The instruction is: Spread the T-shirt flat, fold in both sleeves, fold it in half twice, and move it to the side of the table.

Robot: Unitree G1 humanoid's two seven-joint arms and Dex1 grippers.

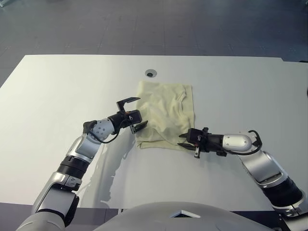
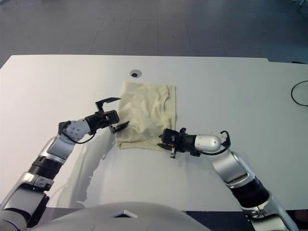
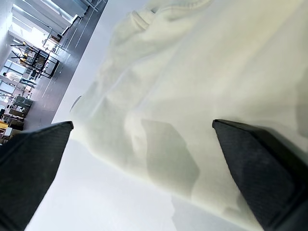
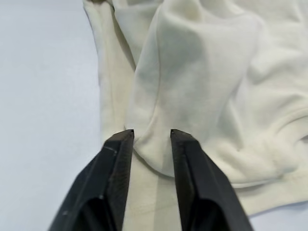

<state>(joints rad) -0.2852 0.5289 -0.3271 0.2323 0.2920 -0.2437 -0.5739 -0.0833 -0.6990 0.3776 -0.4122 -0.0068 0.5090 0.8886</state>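
Pale yellow cotton T-shirt (image 1: 166, 113) mid-frame on white bench (image 1: 57, 96), already a narrow rectangle, halvings and sideways move probably left; left jaws wide apart beside it, right jaws slightly apart astride its lower-right corner.

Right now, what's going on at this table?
The G1 is working on a pale yellow T-shirt lying folded into a rough rectangle on the white table. The left gripper is wide open at the shirt's left edge. The right gripper sits at its near right corner, narrowly open around a fold.
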